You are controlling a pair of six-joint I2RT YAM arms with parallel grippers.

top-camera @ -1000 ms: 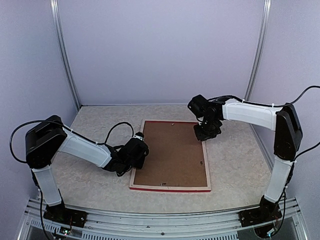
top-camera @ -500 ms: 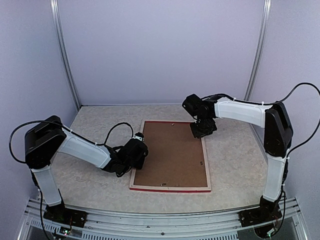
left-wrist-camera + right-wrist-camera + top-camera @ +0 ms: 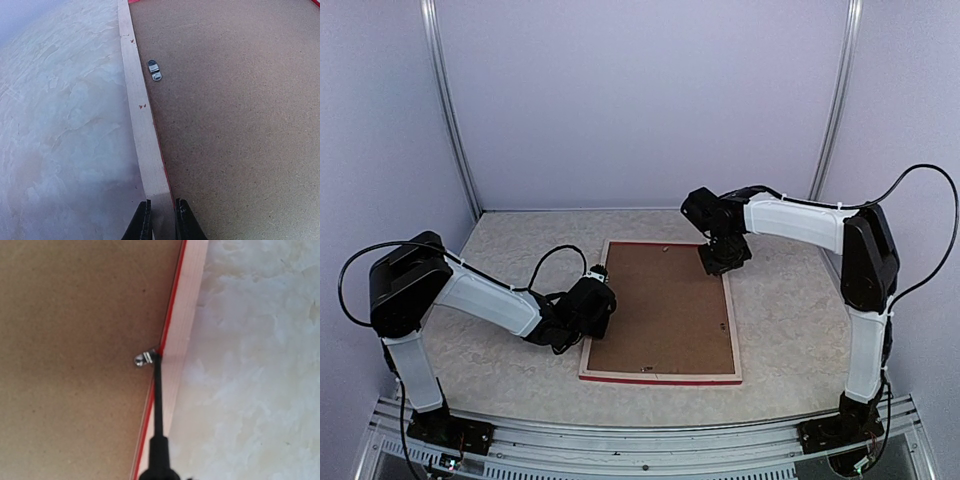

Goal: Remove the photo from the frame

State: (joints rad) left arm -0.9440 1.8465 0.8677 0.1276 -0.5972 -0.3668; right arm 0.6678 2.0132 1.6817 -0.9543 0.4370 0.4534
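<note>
- Red-rimmed pale-wood frame [image 3: 660, 377] lies face-down, brown backing board [image 3: 660, 310] hiding the photo.
- Left hand [image 3: 161, 222] pinches its 9 o'clock rail, likely steadying.
- Right hand [image 3: 725, 257], 1 o'clock, holds thin black tool [image 3: 157, 405] at metal clip [image 3: 144, 358].

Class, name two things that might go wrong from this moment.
1. The thin black tool meets the metal clip only at its tip; it may slip and gouge the backing board.
2. The left fingers pinch only one narrow rail of the frame; prying could shift it.
</note>
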